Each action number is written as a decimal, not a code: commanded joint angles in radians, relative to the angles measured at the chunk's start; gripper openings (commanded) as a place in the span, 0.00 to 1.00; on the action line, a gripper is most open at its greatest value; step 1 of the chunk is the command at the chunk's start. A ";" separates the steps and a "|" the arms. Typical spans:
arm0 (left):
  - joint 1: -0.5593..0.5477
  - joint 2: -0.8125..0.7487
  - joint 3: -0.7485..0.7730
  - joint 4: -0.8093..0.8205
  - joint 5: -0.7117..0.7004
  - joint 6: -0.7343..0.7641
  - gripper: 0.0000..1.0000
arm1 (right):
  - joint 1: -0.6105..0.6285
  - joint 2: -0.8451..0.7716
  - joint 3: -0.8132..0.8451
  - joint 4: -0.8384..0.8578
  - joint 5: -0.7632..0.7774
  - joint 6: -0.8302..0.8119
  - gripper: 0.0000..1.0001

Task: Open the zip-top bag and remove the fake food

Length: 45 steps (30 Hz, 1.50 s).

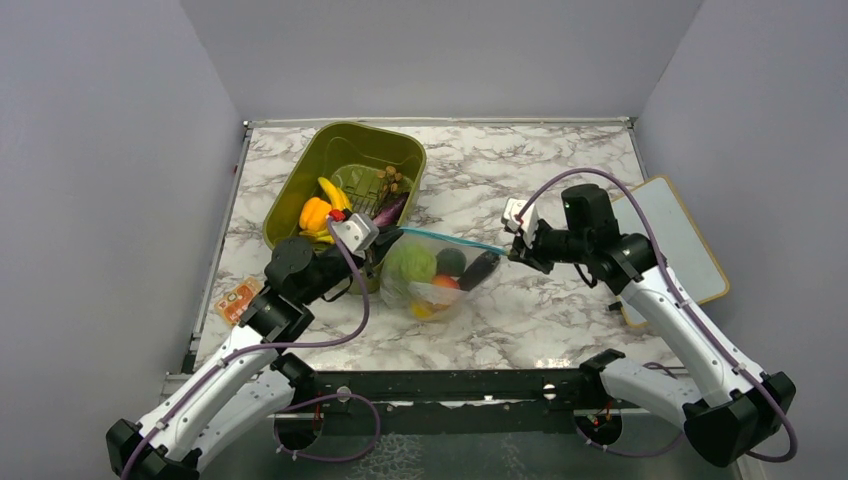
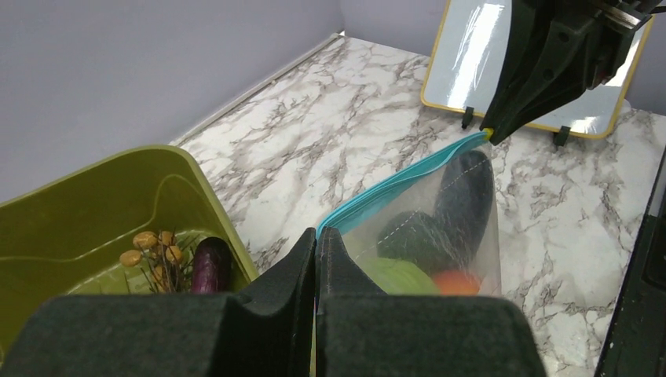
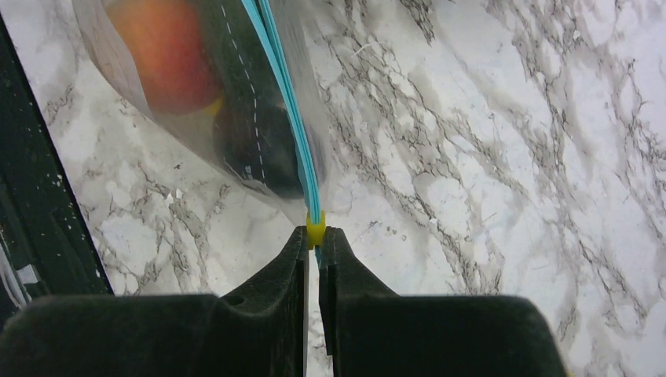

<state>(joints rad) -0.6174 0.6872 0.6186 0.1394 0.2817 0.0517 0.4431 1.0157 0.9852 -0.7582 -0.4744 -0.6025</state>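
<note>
"Two hands on one bag: why both?"

"Because I want the mouth held taut. My left hand (image 2: 316,234) is clenched on the near corner of the zip-top bag (image 1: 430,305), right where the teal zipper strip (image 2: 393,187) ends. My right hand (image 3: 314,233) is clenched on the small yellow tab (image 3: 315,228) at the far end of that strip. With one end anchored and the other pulled, I judge the zip should give way."

"Where does the bag sit?"

"It is strung between the two hands above the bench (image 1: 560,170), just in front of the green bin (image 1: 292,195), with its belly sagging down. I cannot tell whether the bottom touches the bench."

"And the fake food (image 1: 440,272)?"

"Only some of it that I can see is inside. A light green round piece (image 1: 412,264), a peach-orange fruit (image 3: 157,47) and a dark eggplant (image 2: 465,192) press against the clear plastic. The strip reads as one closed line from end to end, so I judge that the opening has barely begun and the removal has not started."

"What worries you?"

"The tab is tiny. If it slips from my right hand, or the corner pulls out of my left, the bag drops and the pieces shift. I would keep the pull along the strip rather than across it."
</note>
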 commanded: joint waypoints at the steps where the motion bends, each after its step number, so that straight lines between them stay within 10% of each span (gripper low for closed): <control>1: 0.008 -0.044 -0.007 0.056 -0.106 0.019 0.00 | -0.017 -0.022 -0.024 -0.092 0.123 -0.015 0.01; 11: 0.008 -0.037 -0.017 0.078 -0.074 0.005 0.00 | -0.017 -0.042 -0.001 -0.090 0.068 -0.007 0.07; 15: 0.008 -0.023 -0.019 0.103 -0.005 -0.005 0.00 | -0.017 -0.080 0.026 -0.030 -0.041 0.023 0.40; 31: 0.008 0.020 0.020 0.091 0.230 0.024 0.00 | -0.017 -0.002 0.037 0.552 -0.072 0.524 0.51; 45: 0.008 0.066 0.115 -0.026 0.414 0.082 0.00 | -0.016 0.056 -0.021 0.501 -0.347 0.445 0.53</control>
<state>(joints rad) -0.6106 0.7593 0.6930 0.0971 0.6361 0.1104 0.4278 1.0462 0.9657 -0.2325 -0.7414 -0.1280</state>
